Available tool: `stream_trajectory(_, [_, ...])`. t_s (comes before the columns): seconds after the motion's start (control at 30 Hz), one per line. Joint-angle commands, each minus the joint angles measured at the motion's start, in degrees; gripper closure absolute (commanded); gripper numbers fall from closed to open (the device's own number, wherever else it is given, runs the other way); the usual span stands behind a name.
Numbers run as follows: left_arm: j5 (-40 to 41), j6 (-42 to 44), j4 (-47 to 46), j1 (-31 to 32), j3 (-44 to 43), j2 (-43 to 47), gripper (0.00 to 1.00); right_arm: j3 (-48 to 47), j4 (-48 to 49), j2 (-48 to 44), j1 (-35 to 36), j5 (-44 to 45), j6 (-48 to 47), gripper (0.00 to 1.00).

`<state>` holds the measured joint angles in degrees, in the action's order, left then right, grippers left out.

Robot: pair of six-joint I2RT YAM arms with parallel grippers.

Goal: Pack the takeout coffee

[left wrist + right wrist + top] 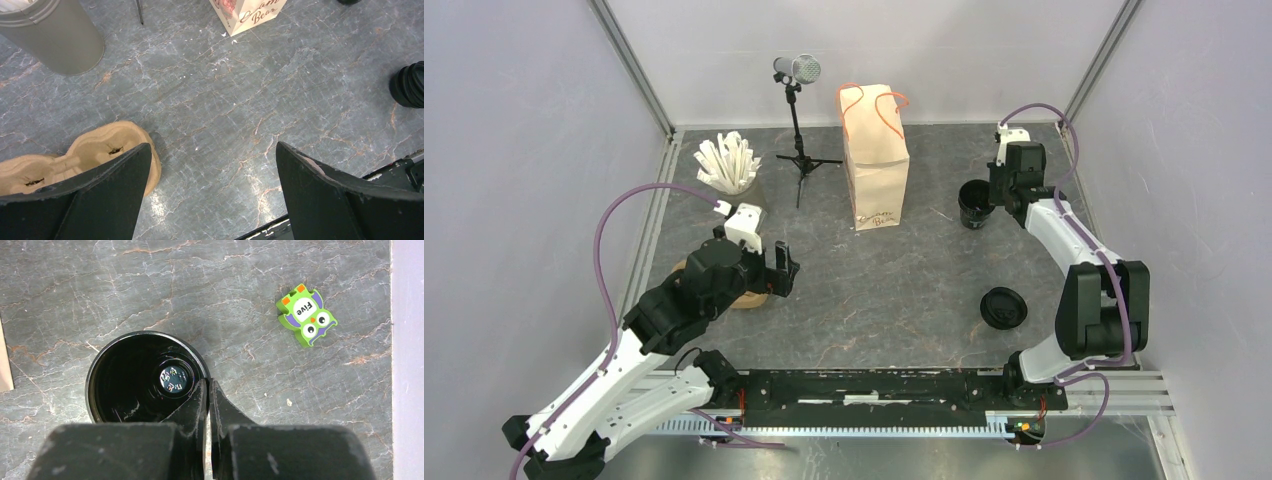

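Note:
The takeout coffee cup (974,203) is a small black cup standing open-topped at the back right. In the right wrist view the cup (130,385) shows its dark inside. My right gripper (996,195) (207,385) is shut on the cup's right rim, with one finger inside the wall and one outside. The matching round black lid (1003,307) (410,84) lies apart on the table, nearer the front. The brown paper bag (876,160) (250,12) stands upright at the back centre. My left gripper (779,272) (212,147) hangs open over bare table with nothing in it.
A tan cardboard cup carrier (749,297) (75,155) lies under the left gripper's left finger. A grey cup of white sticks (727,165) (55,40) and a microphone on a tripod (799,120) stand at the back left. A green owl block (306,315) lies right of the cup.

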<state>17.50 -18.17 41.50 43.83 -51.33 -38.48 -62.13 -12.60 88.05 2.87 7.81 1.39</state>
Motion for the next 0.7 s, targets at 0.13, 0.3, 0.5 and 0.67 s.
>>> stream_trajectory(0.13, [0.2,-0.4,-0.7,-0.1,0.0,-0.2,0.0,-1.8,1.8,-2.3,-1.8,-2.0,2.6,0.97])
stream_trajectory(0.3, [0.5,-0.4,-0.7,-0.1,0.1,0.1,0.0,-1.9,3.0,-3.2,-4.9,-6.0,4.7,0.98])
stream_trajectory(0.5, [0.9,-0.3,-0.7,-0.1,0.1,-0.2,0.0,-2.0,3.3,-3.1,-5.9,-9.6,5.7,0.99])
stream_trajectory(0.67, [1.0,-0.3,-0.5,-0.1,0.0,-0.8,0.0,-3.2,3.0,-3.1,-6.1,-11.2,6.7,1.0])
